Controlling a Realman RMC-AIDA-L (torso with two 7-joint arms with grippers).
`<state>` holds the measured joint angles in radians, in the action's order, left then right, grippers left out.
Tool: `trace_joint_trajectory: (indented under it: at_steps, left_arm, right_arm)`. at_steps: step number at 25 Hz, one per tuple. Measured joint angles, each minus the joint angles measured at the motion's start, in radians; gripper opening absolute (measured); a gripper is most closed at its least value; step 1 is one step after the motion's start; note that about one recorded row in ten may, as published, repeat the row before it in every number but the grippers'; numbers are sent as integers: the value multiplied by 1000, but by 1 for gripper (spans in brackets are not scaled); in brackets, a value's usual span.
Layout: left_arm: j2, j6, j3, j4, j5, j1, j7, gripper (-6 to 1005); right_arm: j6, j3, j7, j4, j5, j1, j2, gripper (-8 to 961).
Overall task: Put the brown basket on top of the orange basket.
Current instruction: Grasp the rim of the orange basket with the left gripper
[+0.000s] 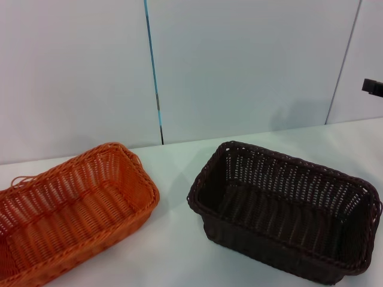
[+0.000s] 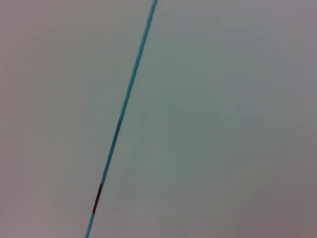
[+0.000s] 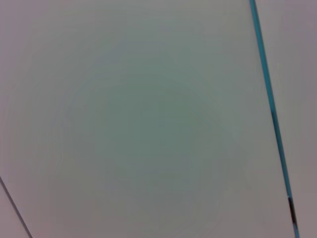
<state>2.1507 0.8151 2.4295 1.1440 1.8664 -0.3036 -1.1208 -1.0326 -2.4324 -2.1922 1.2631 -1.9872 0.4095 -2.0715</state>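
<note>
A: Head view first. Where do the two baskets sit?

B: Both on the white bench (image 1: 179,251), well apart. The brown basket (image 1: 284,209) stands upright to the robot's right, the orange basket (image 1: 72,209) to its left, partly cut off by the picture's edge. Both are empty. Nothing is stacked yet.

A: How would you expect the brown one to handle?

B: My guess is light and fairly stiff: woven strands, open-weave sides, a thick braided rim. The walls may flex a little under a squeeze, and the weave should give enough purchase against slipping. I would take hold over the braided rim on a long side, near its middle, so it lifts level. The open weave could snag a finger.

A: Its looks?

B: Dark chocolate brown, rectangular, with walls flaring slightly outward. The orange one is bright, about the same size, with a loose strand (image 1: 21,179) at its far-left corner.

A: Any gripper there?

B: Only a small dark part (image 1: 372,86) at the right edge; I cannot tell what it is.

A: Left wrist view?

B: A pale wall with a blue seam line (image 2: 124,106). No basket, no fingers.

A: Right wrist view?

B: The same kind of wall and a blue line (image 3: 270,99); that gripper's state is not visible either.
</note>
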Motion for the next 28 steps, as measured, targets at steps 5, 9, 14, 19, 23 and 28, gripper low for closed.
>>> trace_joint_trajectory:
  at_steps: [5,9,14,19,23,28]
  left_arm:
    - [2,42,3,92,95,15,89,879]
    - [4,71,0,155,159,25,150,879]
    - [5,123,1,220,266,28,234,878]
    - [7,191,-1,276,361,25,321,878]
    - [8,227,-8,316,420,22,385,877]
    - [7,260,-44,371,530,18,477,877]
  right_arm:
    - [3,3,0,-9,-1,1,1,766]
    - [3,11,0,-10,-6,2,0,766]
    - [2,15,0,-10,-10,2,-1,765]
    - [3,24,0,-12,-10,2,-1,766]
    - [3,25,0,-18,-12,2,-1,766]
    - [3,26,0,-31,-12,2,0,765]
